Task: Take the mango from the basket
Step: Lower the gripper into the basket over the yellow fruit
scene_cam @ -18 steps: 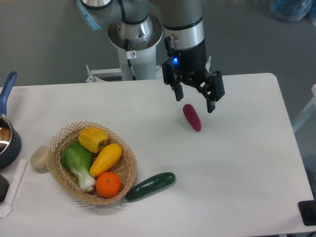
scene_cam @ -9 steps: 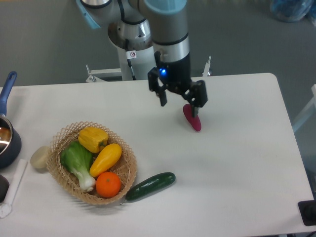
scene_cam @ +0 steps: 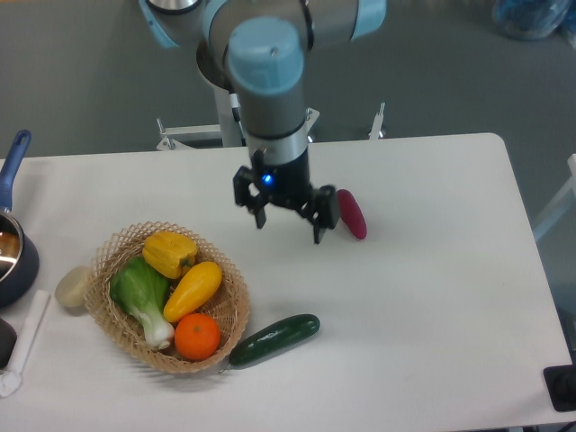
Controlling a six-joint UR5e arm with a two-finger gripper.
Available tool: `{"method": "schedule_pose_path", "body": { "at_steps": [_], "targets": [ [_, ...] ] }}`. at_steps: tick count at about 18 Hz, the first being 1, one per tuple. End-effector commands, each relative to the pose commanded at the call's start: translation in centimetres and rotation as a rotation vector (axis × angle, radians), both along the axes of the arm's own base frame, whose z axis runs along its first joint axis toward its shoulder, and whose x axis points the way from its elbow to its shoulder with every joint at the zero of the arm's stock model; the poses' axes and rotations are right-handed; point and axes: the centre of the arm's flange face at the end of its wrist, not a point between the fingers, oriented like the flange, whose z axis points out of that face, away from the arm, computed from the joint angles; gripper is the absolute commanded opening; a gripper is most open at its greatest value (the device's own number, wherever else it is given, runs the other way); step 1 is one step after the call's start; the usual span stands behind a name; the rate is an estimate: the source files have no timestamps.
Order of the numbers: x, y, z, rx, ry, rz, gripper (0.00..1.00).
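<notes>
Worktop [scene_cam: 432, 297] surface is white and carries the food, basket and pot. On its left part sits the round tan wicker basket [scene_cam: 232, 286] with an open woven rim. Inside it, the smooth elongated yellow mango [scene_cam: 193, 290] lies diagonally near the middle, its upper end toward the right rim. A lumpy yellow bell pepper [scene_cam: 169, 253] rests just above it, touching or nearly so; a green leafy bok choy [scene_cam: 144, 297] with a white stem lies along its left side; a round orange [scene_cam: 197, 337] sits just below its lower end.

A dark green cucumber [scene_cam: 274, 339] lies on the worktop against the basket's lower right rim. A purple-red elongated vegetable [scene_cam: 350, 213] lies further up, right of centre, well apart from the basket.

The black 2-finger end effector [scene_cam: 288, 225] hangs from the grey and light-blue arm, above bare worktop between the basket and the purple-red vegetable, with its fingers well above the surface. Its fingers are spread wide and hold nothing.

At the left edge are a dark pot with a blue handle [scene_cam: 13, 243] and a pale round object [scene_cam: 74, 288] just outside the basket.
</notes>
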Motion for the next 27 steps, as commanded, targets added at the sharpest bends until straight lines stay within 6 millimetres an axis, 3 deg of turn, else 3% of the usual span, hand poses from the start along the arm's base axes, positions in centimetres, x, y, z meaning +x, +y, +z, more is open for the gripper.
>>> {"method": "schedule_pose_path", "body": {
  "at_steps": [6,9,17,20,27],
  "targets": [
    [2.2,2.7,-4.0,-0.034,-0.064,-0.062,1.0],
    [2.4,3.5,-5.5,-0.032,-0.094,-0.073,1.0],
    [5.4,5.6,-7.5,-0.037,-0.119,-0.134,1.0],
    [6.6,6.4,-9.3,-0.06,-0.138,-0.144,1.0],
    [7.4,6.7,-11.1,-0.084,-0.157,-0.146,1.0]
  ]
}}
